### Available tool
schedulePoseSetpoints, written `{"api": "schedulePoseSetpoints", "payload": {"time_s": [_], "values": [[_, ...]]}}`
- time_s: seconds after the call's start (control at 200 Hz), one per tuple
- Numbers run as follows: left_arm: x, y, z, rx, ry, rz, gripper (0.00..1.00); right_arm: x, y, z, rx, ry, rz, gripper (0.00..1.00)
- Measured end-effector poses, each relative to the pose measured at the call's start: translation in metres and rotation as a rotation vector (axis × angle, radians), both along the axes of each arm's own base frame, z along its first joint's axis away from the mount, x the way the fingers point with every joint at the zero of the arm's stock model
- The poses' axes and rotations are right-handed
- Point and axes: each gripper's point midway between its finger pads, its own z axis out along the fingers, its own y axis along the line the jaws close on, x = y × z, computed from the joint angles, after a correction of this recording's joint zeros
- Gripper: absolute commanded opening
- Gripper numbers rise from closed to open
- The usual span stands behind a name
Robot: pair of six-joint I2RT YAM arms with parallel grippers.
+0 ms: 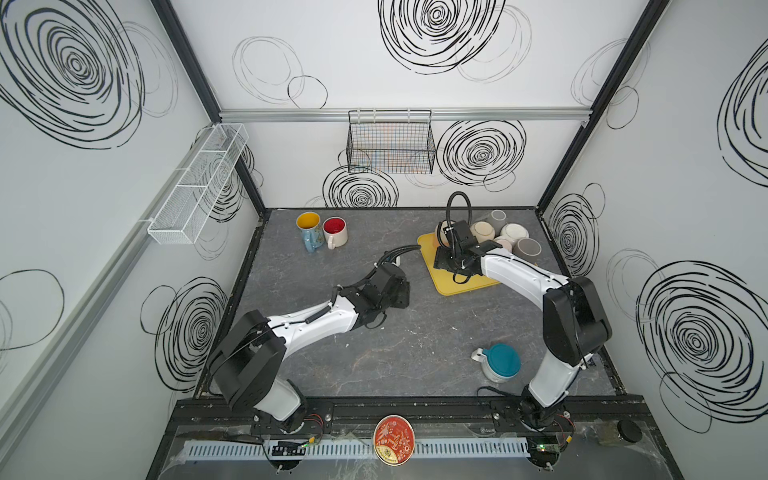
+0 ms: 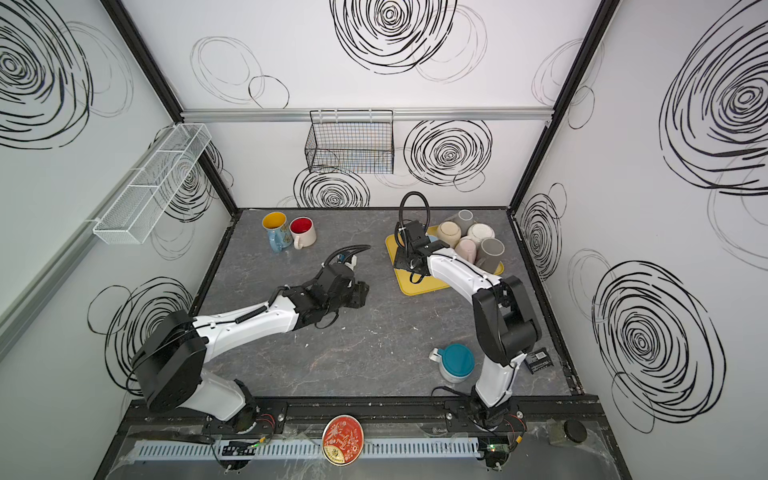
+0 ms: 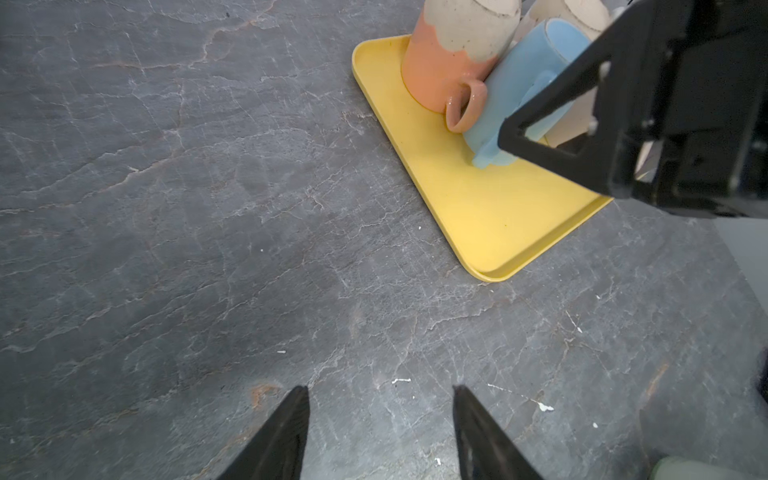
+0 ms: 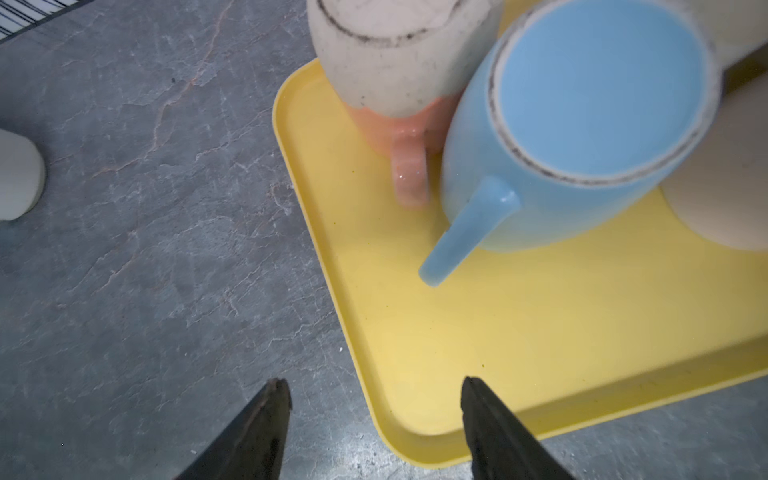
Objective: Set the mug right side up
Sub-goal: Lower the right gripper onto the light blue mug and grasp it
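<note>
A light blue mug (image 4: 582, 124) rests bottom up and tilted on a yellow tray (image 4: 540, 332), its handle (image 4: 469, 232) pointing toward my right gripper (image 4: 374, 380). That gripper is open with nothing between its fingers and hovers over the tray's near corner, short of the handle. In both top views it is at the tray's left part (image 1: 442, 261) (image 2: 403, 259). The blue mug (image 3: 523, 83) also appears in the left wrist view, leaning beside an orange and cream mug (image 3: 449, 54). My left gripper (image 3: 379, 388) is open over bare table (image 1: 401, 291), left of the tray.
Several more upturned mugs (image 1: 515, 237) crowd the tray's far side. Two upright mugs, one yellow inside (image 1: 308, 228) and one red inside (image 1: 335, 231), stand at the back left. An upturned teal-bottomed mug (image 1: 500, 361) sits front right. A round red tin (image 1: 392, 440) lies at the front rail.
</note>
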Motion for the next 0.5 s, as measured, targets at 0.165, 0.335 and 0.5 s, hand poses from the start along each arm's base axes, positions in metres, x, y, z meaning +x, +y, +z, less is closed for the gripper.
{"api": "schedulePoseSetpoints", "payload": {"time_s": [0.165,0.335,0.5], "values": [[0.003,-0.01,0.005,-0.034,-0.032,-0.011,0.58,0.02,-0.013,-0.011,-0.084,0.023,-0.062,0.73],[0.002,-0.025,0.003,-0.07,-0.04,-0.021,0.58,0.043,-0.03,-0.003,-0.152,0.028,-0.09,0.73],[0.004,-0.04,-0.009,-0.084,-0.031,-0.029,0.58,0.063,-0.053,0.016,-0.17,0.006,-0.107,0.73]]}}
